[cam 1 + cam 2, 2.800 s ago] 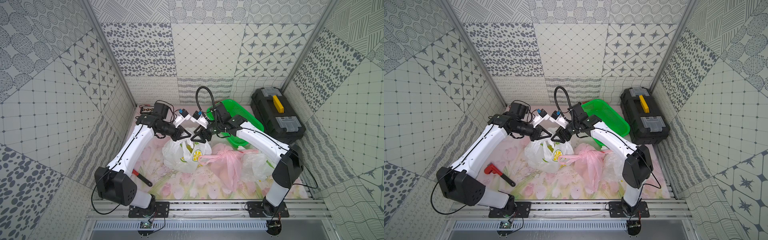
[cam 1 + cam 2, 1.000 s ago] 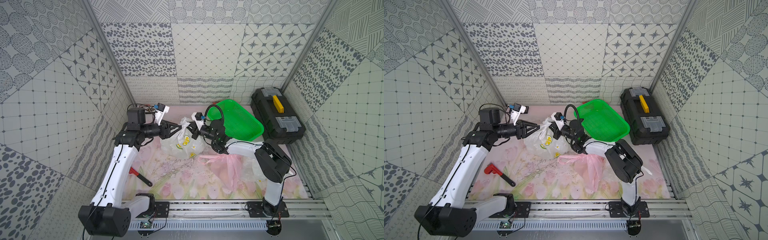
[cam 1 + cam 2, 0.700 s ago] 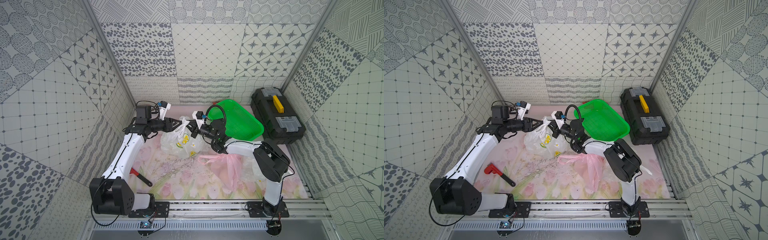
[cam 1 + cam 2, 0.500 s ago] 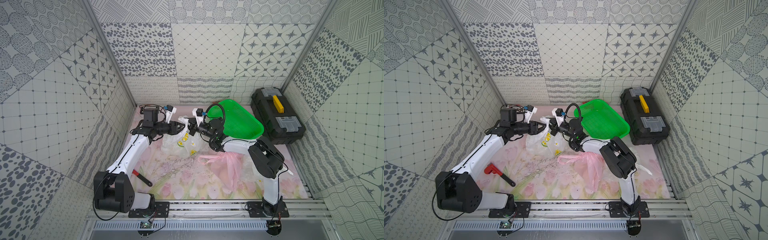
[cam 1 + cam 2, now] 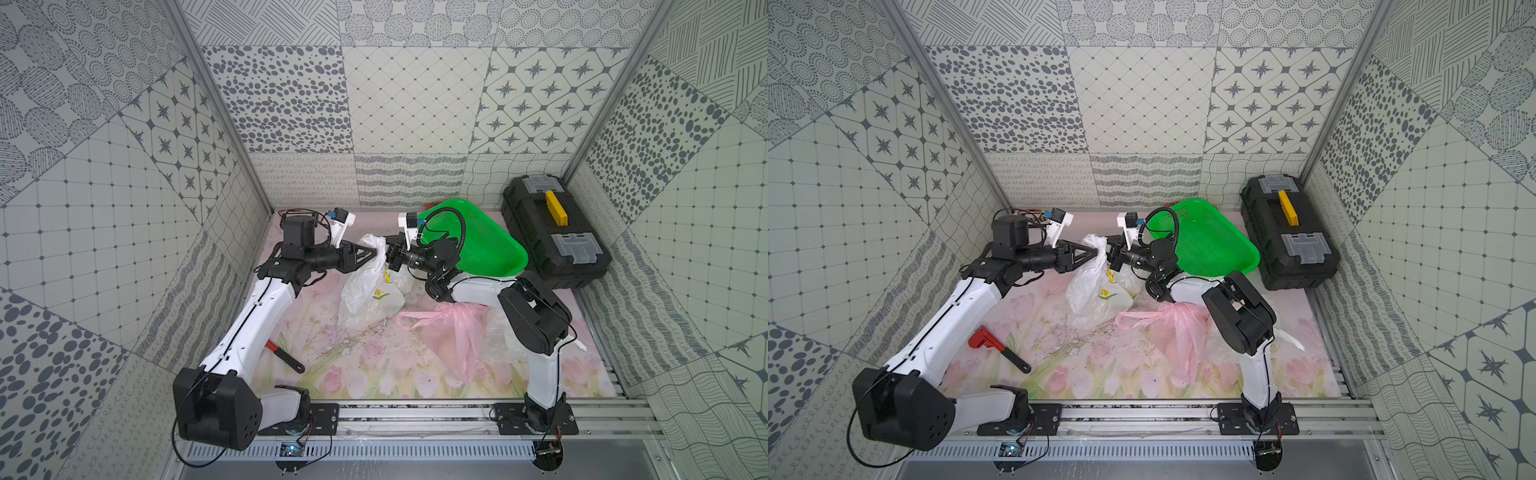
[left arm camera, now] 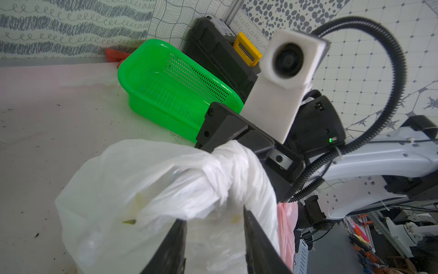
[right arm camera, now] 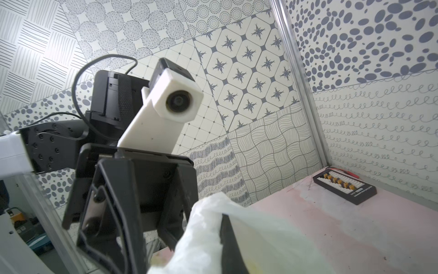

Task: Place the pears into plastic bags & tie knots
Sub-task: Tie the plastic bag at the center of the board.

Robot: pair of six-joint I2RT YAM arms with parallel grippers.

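Note:
A white plastic bag with lemon prints (image 5: pixel 370 293) (image 5: pixel 1100 291) stands at the middle back of the mat. Its bunched, twisted handle (image 6: pixel 213 185) runs up into my right gripper (image 5: pixel 388 254) (image 7: pixel 213 237), which is shut on it; white plastic wraps one dark finger (image 7: pixel 227 246). My left gripper (image 5: pixel 376 252) (image 6: pixel 213 215) faces it from the left, open, its fingers (image 6: pixel 175 246) apart with bag plastic between them. A pink bag (image 5: pixel 453 328) lies to the right and another white bag (image 5: pixel 503 332) behind my right arm. The pears are hidden.
A green mesh basket (image 5: pixel 478 245) and a black toolbox (image 5: pixel 552 232) fill the back right. A red-handled wrench (image 5: pixel 996 345) lies front left beside my left arm. A small black connector board (image 7: pixel 344 189) sits in the back left corner. Patterned walls close three sides.
My left gripper has swung right from the left side to the bag's top, its jaws opening partway. The right gripper has taken hold of the handle and drawn it toward the back.

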